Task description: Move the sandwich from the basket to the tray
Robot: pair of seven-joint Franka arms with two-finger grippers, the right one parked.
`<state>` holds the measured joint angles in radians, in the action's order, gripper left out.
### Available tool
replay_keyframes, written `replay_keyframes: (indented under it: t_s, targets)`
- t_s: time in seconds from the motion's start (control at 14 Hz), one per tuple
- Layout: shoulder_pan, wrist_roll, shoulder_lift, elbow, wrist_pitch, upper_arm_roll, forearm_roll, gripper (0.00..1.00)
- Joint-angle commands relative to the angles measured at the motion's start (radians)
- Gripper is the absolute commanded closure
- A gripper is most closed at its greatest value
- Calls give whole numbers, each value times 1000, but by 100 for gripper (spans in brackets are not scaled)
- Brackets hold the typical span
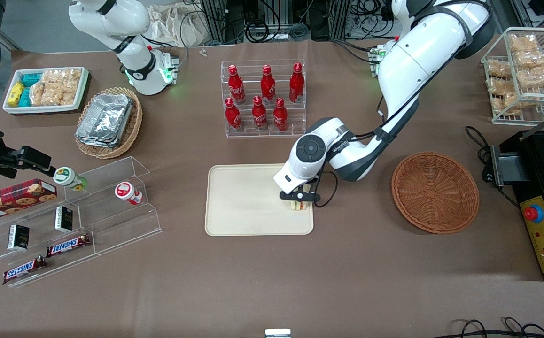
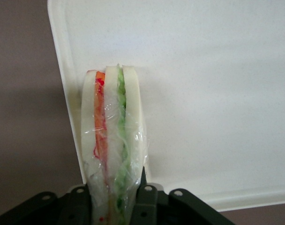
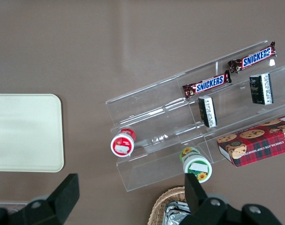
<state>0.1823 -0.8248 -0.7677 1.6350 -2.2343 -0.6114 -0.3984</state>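
Observation:
My left gripper (image 1: 300, 201) hangs just over the edge of the cream tray (image 1: 244, 206) that faces the basket, and it is shut on the sandwich (image 1: 301, 205). In the left wrist view the wrapped sandwich (image 2: 112, 140) stands on edge between the two black fingers (image 2: 146, 201), its orange-red and green layers showing, over the tray's rim (image 2: 67, 93). The round reddish-brown basket (image 1: 435, 191) sits beside the tray toward the working arm's end and has nothing in it.
A clear rack of red bottles (image 1: 263, 98) stands farther from the front camera than the tray. A tan basket of foil containers (image 1: 107, 121), a clear snack shelf (image 1: 72, 211) and a white snack bin (image 1: 46, 89) lie toward the parked arm's end. A black machine (image 1: 542, 197) flanks the basket.

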Motion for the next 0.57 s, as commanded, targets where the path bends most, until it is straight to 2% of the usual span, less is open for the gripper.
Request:
replay_keyframes:
  t_s: [0.0, 0.14, 0.29, 0.43, 0.5]
  targets:
    - [13, -14, 5, -43, 16, 9, -68, 0]
    - [13, -31, 43, -95, 106, 2, -50, 0]
    - [13, -69, 105, -142, 165, 4, 12, 0]
    - [9, -74, 213, -145, 279, 8, 24, 0]
    - [8, -86, 258, -155, 338, 12, 64, 0]
